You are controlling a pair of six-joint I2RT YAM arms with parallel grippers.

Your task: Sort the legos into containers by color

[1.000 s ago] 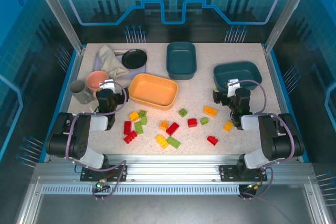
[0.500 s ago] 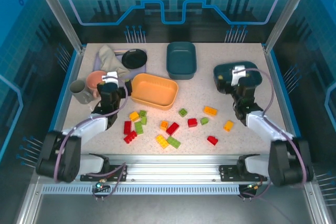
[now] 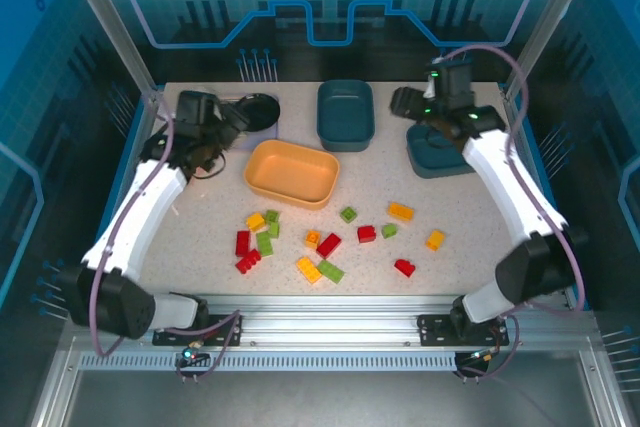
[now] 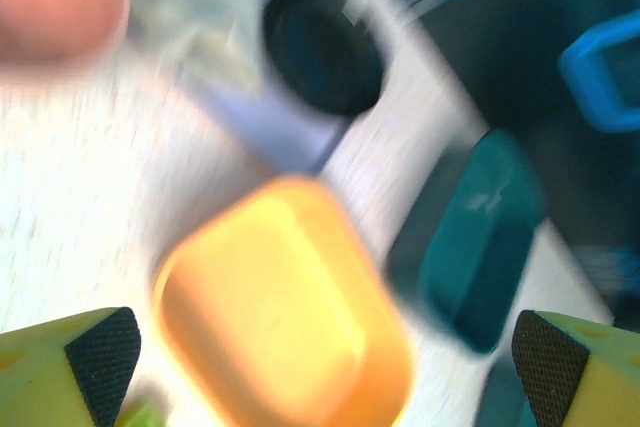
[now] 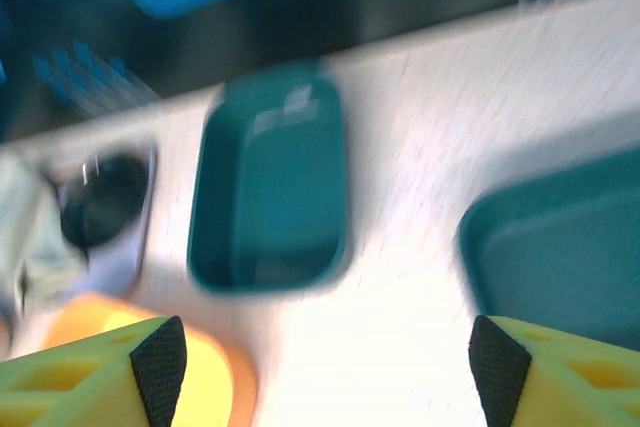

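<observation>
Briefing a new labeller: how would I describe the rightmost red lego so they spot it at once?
On the table, find the light orange tray, then the legos scattered in front of it. At that scatter's near right end sits the red lego, alone, left of and nearer the front edge than an orange brick.

Legos (image 3: 328, 244) strewn across table (image 3: 480, 247) front, three containers (image 3: 290, 172) in a row behind, dish (image 3: 258, 110) back-left
</observation>
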